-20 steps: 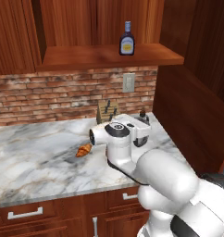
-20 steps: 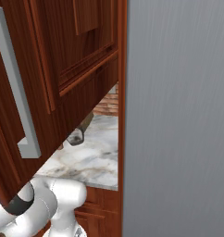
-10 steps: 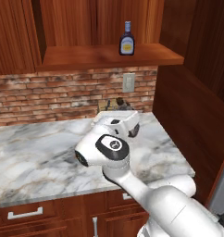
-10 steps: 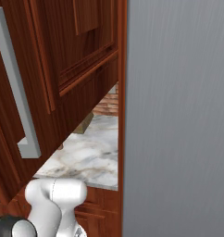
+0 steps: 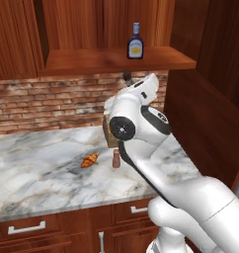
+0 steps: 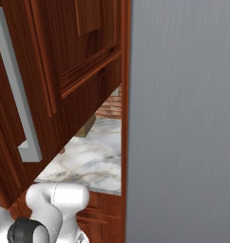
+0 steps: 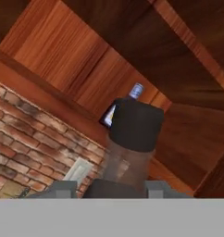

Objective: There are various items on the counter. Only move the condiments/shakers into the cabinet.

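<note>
The cabinet's shelf board [image 5: 92, 59] is open along its front edge, with the dark-blue bottle with yellow label [image 5: 135, 42] standing upright toward its right end and bare board to that bottle's left. Below it, the brick backsplash [image 5: 42, 104] closes the back of the table [image 5: 37, 173], whose marble top is open to the left of the croissant [image 5: 89, 160]. The short brown shaker [image 5: 116, 158] stands upright just right of the croissant. The tan knife block [image 5: 110, 134] sits behind the shaker, partly hidden by the arm.

The arm rises from the lower right of the left base view, its wrist bent so the tool [image 5: 129, 79] points up and back toward the shelf's front edge.

In the hand view the tool [image 7: 107, 187] is closed partway on the dark-brown black-capped bottle [image 7: 132, 143], its grey fingertips [image 7: 63, 189] flanking the bottle's lower body. The bottle's long axis runs across the tool, cap [image 7: 136, 124] leading toward the cabinet, with the blue bottle [image 7: 132, 92] just beyond it.
</note>
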Motion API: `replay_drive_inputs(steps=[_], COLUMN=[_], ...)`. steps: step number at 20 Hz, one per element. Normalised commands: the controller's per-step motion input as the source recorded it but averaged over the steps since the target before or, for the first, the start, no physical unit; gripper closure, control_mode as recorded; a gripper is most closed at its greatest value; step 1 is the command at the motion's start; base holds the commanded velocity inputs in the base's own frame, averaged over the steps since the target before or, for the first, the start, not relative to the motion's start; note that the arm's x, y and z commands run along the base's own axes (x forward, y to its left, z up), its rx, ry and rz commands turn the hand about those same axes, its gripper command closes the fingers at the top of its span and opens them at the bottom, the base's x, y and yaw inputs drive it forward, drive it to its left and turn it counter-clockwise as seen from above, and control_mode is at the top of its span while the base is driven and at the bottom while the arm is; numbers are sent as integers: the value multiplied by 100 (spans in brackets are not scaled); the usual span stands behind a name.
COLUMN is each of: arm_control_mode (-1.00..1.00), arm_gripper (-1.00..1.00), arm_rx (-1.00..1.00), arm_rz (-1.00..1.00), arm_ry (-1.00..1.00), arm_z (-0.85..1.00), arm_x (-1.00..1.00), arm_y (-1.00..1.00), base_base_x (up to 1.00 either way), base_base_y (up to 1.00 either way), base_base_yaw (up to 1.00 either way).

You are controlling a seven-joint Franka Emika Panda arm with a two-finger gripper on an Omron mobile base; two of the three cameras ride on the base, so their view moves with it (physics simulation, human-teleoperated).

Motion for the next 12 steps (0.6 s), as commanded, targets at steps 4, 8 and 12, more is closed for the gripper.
replay_drive_inputs(steps=[4,8,12], arm_control_mode=[-100,-100,-100], arm_gripper=[100,100,100], arm_rx=[4,27,30], arm_rz=[19,7,2], arm_ry=[28,6,1], arm_z=[64,20,0], arm_x=[0,-1,-4], arm_y=[-1,-18,-3], base_base_x=[0,0,0], base_base_y=[0,0,0], base_base_yaw=[0,0,0])
